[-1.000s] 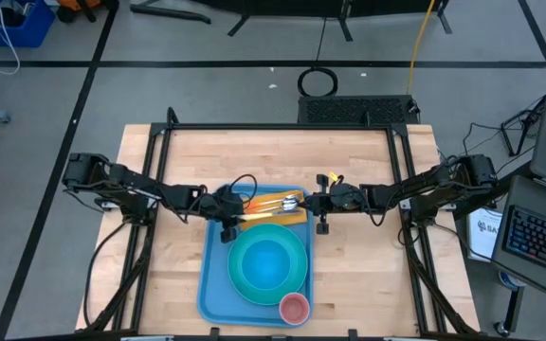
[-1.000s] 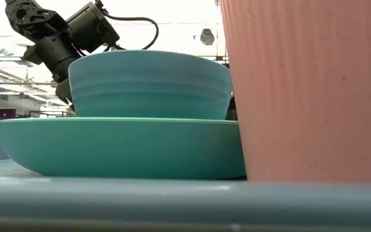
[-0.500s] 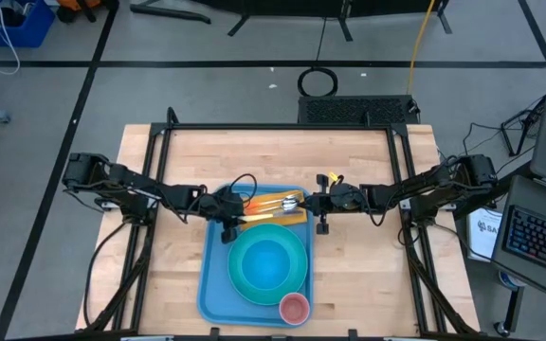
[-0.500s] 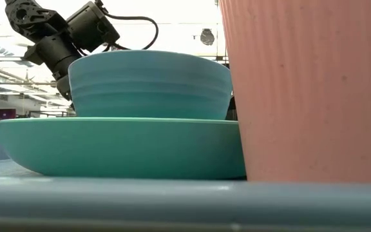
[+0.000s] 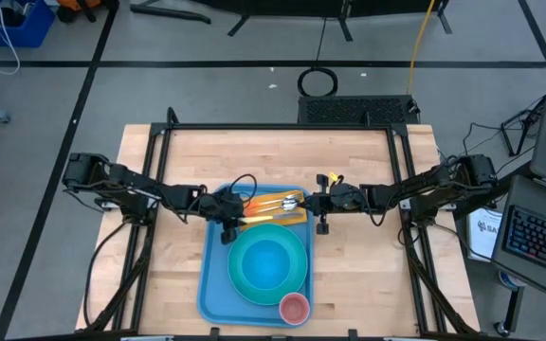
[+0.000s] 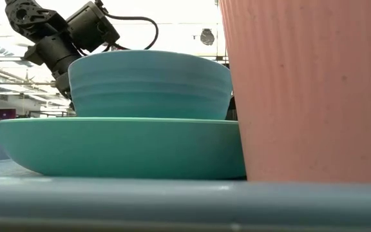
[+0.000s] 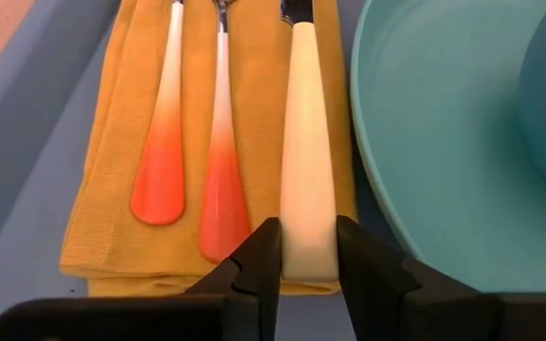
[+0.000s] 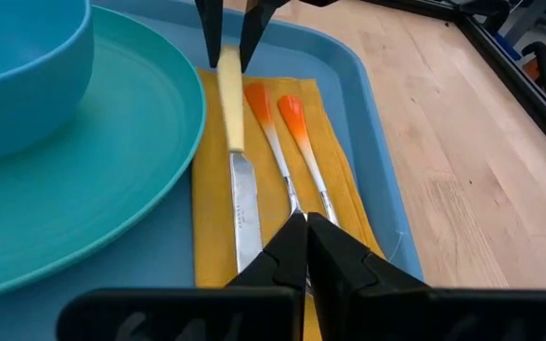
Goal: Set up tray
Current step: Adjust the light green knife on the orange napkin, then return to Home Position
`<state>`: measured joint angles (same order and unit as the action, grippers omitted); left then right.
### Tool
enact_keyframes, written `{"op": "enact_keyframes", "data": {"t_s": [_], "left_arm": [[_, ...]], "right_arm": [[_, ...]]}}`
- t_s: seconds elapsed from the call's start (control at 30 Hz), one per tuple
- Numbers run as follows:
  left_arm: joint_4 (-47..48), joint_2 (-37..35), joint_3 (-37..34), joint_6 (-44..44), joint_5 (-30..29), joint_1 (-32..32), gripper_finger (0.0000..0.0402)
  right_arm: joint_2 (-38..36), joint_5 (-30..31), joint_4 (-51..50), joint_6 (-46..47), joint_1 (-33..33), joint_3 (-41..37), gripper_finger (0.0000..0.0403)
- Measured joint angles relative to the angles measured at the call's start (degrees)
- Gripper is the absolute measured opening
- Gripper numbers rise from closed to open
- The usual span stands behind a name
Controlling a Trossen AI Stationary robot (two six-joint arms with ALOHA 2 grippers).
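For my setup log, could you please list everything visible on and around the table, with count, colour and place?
Light-blue rectangular plastic tray: one, on the wooden table, front centre.
Round turquoise plate: one, in the tray's middle.
Turquoise bowl: one, on the plate.
Pink ribbed cup: one, tray's front right corner.
Orange-yellow folded napkin: one, at the tray's far end, beside the plate.
Cream-handled knife: one, on the napkin, nearest the plate.
Orange-handled utensils: two, on the napkin beside the knife; heads not clear.
Left gripper: at the napkin's end, fingers either side of the knife handle.
Right gripper: over the napkin's opposite end, fingers together above the orange utensils' heads.
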<state>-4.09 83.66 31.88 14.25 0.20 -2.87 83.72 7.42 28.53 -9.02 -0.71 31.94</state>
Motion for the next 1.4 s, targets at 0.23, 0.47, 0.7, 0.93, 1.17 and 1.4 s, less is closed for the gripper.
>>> {"op": "enact_keyframes", "data": {"t_s": [0.23,0.47,0.7,0.93,1.17,1.4], "left_arm": [[0.1,0.0,0.0,1.3,-0.6,0.0,0.0146],[0.1,0.0,0.0,1.0,-0.7,0.0,0.0186],[-1.0,-0.2,0.0,-0.7,-0.8,0.3,0.0189],[-1.0,-4.2,0.0,-4.5,-4.2,0.3,0.0168],[5.7,-6.5,0.1,-5.1,-15.1,0.3,0.0135],[7.7,-6.5,0.0,-3.6,-13.6,0.3,0.0071]], "right_arm": [[0.0,0.0,0.0,0.0,0.0,0.0,0.0004],[0.0,0.0,0.4,0.0,0.0,0.0,0.0004],[0.0,0.0,0.5,0.0,0.0,0.0,0.0004],[0.0,1.0,3.2,-0.1,0.0,0.0,0.0004],[0.0,7.2,2.0,3.0,0.0,0.0,0.0004],[0.0,12.4,1.2,9.1,-0.1,0.0,0.0004]]}}
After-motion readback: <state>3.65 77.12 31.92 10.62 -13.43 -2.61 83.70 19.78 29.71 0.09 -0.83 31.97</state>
